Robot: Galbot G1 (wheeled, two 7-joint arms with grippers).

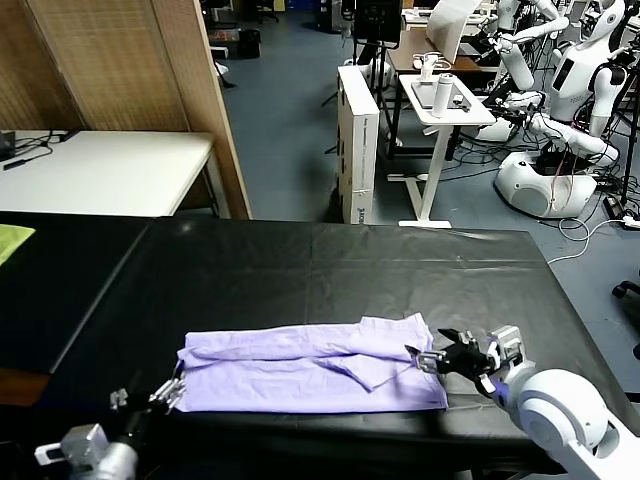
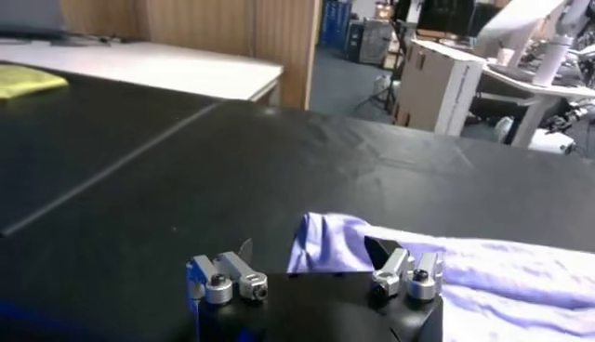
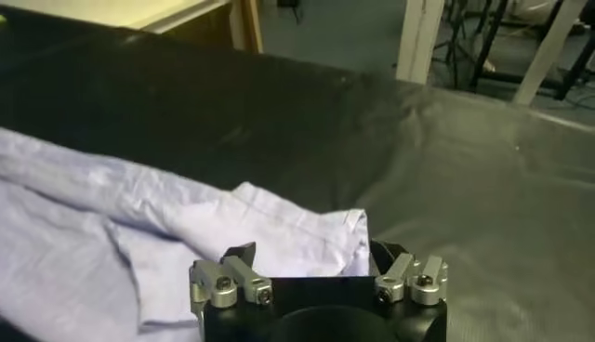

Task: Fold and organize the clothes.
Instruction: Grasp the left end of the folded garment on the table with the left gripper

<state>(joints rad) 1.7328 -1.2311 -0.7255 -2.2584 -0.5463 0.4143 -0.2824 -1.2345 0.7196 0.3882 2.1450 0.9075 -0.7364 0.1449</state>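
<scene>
Jaws are spread open and empty on both sides: the left gripper [image 1: 168,392] is set at the left end of the T-shirt [image 1: 310,368], the right gripper [image 1: 440,357] at its right end. Thin, soft and light, the shirt is judged to sag and crease, so its end corners are best pinched. It is laid flat near the front edge of the black table [image 1: 300,265], long axis running left to right

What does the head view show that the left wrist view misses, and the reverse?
Only the head view: the right end effector at the right end of the light lavender thin-fabric T-shirt, and that shirt's whole folded length. Only the left wrist view: the left end effector open, close up at the shirt's crumpled end. Both: the black table cover and the yellow-green cloth.
</scene>
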